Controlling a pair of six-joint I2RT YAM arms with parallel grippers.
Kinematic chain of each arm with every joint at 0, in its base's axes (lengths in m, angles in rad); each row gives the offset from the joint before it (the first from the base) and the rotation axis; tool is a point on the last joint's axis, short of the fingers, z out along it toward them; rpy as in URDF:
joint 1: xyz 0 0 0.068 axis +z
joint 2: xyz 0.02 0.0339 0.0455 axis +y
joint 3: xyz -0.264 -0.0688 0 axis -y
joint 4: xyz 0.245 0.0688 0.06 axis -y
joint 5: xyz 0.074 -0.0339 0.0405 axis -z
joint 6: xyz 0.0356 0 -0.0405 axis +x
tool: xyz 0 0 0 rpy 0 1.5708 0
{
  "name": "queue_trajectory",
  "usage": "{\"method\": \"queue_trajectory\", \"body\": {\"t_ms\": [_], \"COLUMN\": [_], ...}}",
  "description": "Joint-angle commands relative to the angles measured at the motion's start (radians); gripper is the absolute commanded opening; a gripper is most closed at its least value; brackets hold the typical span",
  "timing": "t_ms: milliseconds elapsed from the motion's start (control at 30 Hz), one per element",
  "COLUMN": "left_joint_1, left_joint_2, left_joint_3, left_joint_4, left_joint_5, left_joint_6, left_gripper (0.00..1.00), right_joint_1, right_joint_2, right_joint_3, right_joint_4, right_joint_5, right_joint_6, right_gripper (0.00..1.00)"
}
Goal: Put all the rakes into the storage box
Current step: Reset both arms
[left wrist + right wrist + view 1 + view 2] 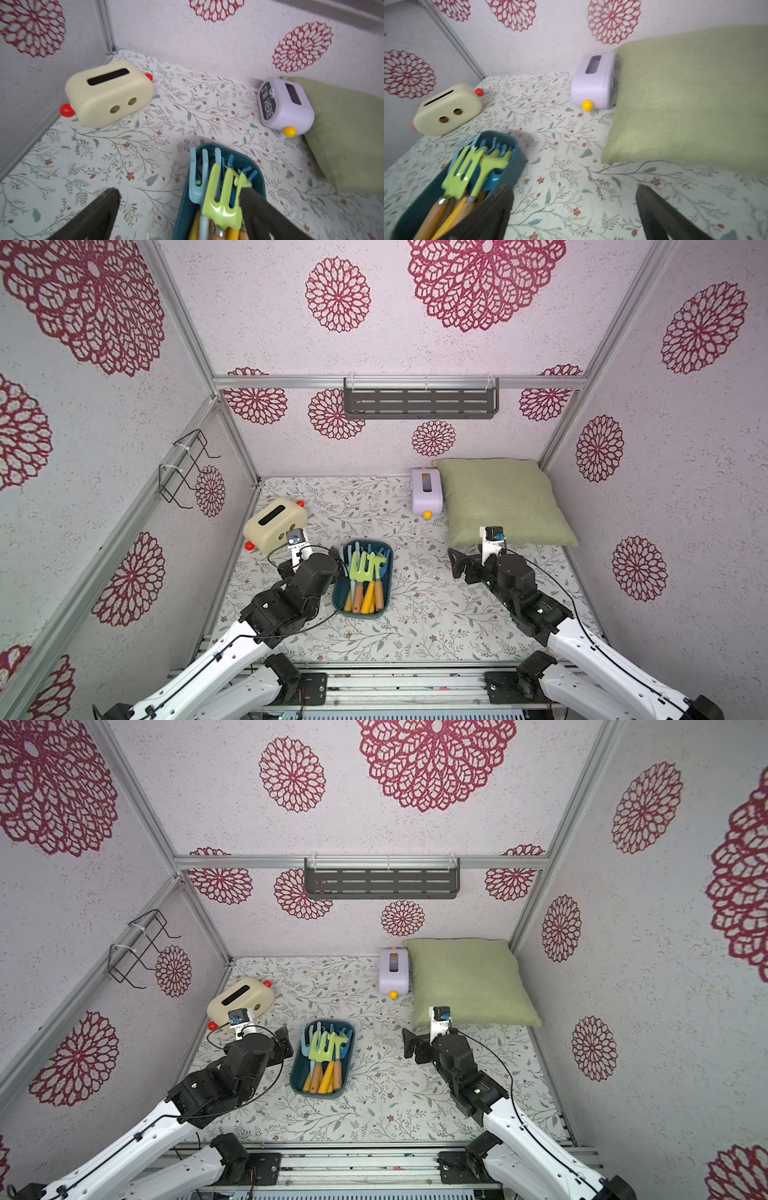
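The dark teal storage box (pixel 341 600) (pixel 298 1079) lies mid-table holding several toy garden tools. Among them the lime green rake (pixel 377 561) (pixel 341 1041) (pixel 497 161) rests on top, head toward the back wall and wooden handle toward me; in the left wrist view the rake (pixel 243 180) is partly hidden behind a finger. My left gripper (pixel 178 197) (pixel 289 1040) hovers open over the box's left rim, one finger above the tools, the other above the cloth, holding nothing. Right of the box my right gripper (pixel 574 192) (pixel 461 564) stands open and empty over bare cloth.
A cream box with red knobs (pixel 274 524) sits at the back left. A lilac toaster-shaped box (pixel 426 491) stands beside a green pillow (pixel 503 502) at the back right. The back wall carries a grey shelf (pixel 419 402), the left wall a wire rack (pixel 187 468).
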Motion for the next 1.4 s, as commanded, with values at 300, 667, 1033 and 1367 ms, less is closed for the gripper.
{"method": "queue_trajectory", "body": {"t_ms": [300,667,1033,1367], "left_joint_1": [0.407,0.658,0.749,0.763], "left_joint_2": [0.044,0.065,0.268,0.508], "left_joint_3": [-0.233,-0.431,-0.456,-0.39], "left_joint_4": [0.483,0.771,1.033,1.256], "left_joint_5": [0.062,0.24,0.34,0.355], "left_joint_6": [0.383,0.5,0.532,0.586], "left_gripper": [0.97,0.97,0.97,0.97], "right_joint_1": [-0.405,-0.563,-0.568,-0.568], "right_joint_2": [0.105,0.065,0.146,0.47], "right_joint_3": [-0.24,-0.428,-0.509,-0.484], "right_joint_4": [0.535,0.702,0.916,1.325], "right_joint_5": [-0.077,-0.04,0.018,0.062], "right_joint_6": [-0.146,-0.096,-0.089,-0.134], "right_gripper": [0.99,0.99,0.99,0.99]}}
